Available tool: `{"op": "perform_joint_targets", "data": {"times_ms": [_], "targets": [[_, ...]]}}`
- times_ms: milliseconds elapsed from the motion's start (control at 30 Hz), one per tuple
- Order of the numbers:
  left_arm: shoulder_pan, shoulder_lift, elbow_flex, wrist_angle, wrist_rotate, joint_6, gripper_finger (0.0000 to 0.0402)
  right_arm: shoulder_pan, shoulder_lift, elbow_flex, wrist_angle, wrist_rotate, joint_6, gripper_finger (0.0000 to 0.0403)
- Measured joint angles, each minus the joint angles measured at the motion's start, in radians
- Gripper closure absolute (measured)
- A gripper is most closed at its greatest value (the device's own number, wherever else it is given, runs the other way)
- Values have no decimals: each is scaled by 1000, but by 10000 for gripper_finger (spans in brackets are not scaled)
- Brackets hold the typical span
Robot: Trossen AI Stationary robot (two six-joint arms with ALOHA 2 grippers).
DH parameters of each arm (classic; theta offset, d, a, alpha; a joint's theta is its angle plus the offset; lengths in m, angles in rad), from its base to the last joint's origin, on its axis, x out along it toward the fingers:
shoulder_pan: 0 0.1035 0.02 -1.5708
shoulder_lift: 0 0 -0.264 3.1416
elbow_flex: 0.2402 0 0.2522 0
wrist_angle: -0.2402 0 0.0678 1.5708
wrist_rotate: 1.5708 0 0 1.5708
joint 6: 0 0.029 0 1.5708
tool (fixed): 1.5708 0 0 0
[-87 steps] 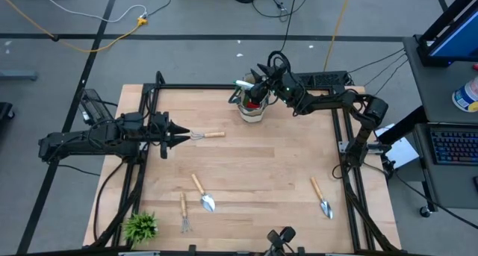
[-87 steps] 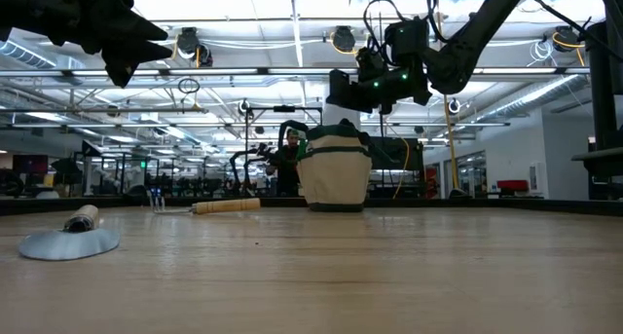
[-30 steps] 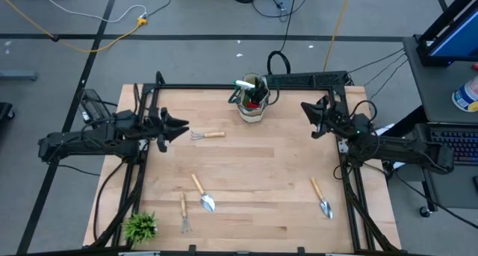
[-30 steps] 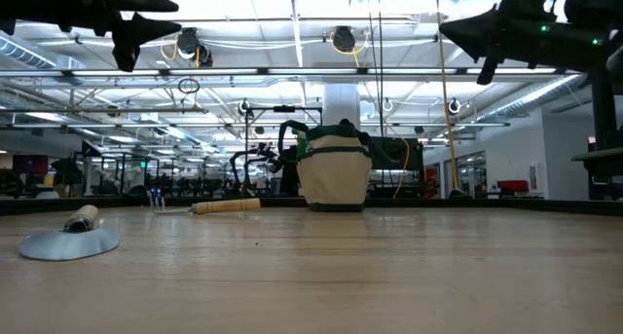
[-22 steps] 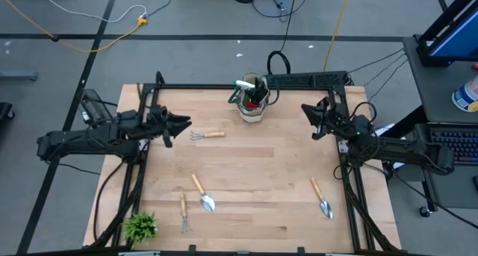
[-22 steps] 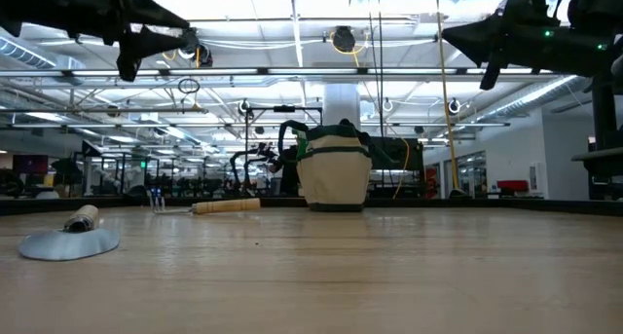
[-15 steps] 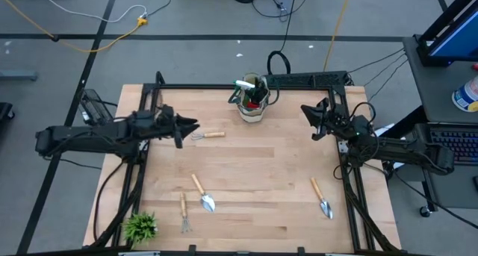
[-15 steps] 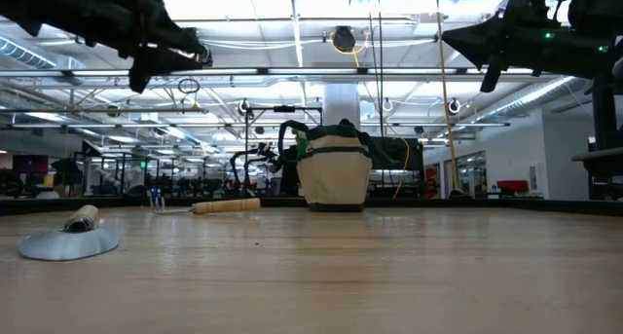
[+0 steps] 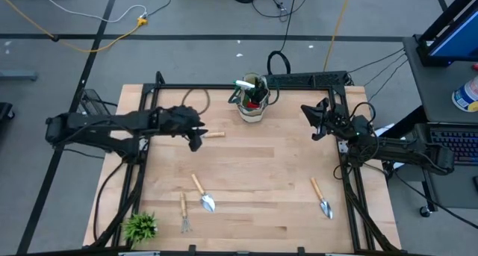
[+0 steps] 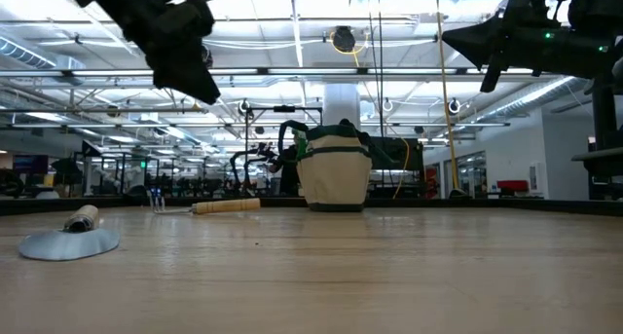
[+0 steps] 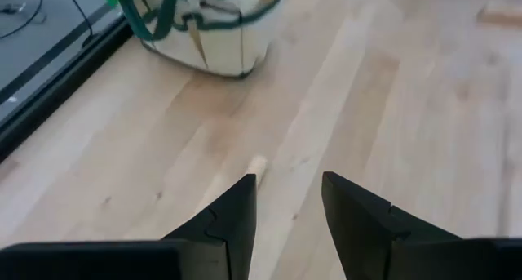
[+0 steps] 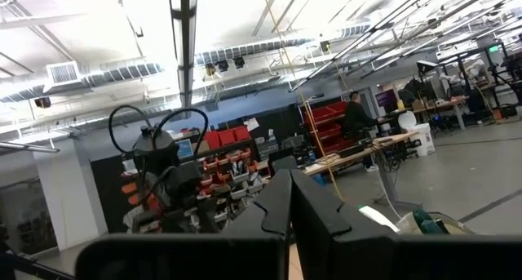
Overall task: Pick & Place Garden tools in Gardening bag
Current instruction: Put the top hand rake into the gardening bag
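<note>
Hovering with fingers parted and empty, the left gripper (image 9: 196, 142) was poised over the small rake (image 9: 211, 134), left of the bag (image 9: 252, 107), apparently to grasp its handle.

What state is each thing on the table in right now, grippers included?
left gripper: open, hovering over the hand rake
right gripper: shut, raised at the table's right edge
hand rake: lying flat, partly under the left gripper
gardening bag: upright, tools sticking out
left trowel: lying flat
right trowel: lying flat
small rake: lying flat
spiky plant: upright at the near left corner
</note>
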Motion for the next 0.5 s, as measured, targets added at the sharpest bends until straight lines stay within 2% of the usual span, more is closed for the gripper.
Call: {"op": "perform_joint_targets", "data": {"times_ms": [300,500], "targets": [[1,202,147,-172,-60,86,256,0,0,0,0,0,0,403],[8,283,162,-140,-69,81,256,0,0,0,0,0,0,403]]}}
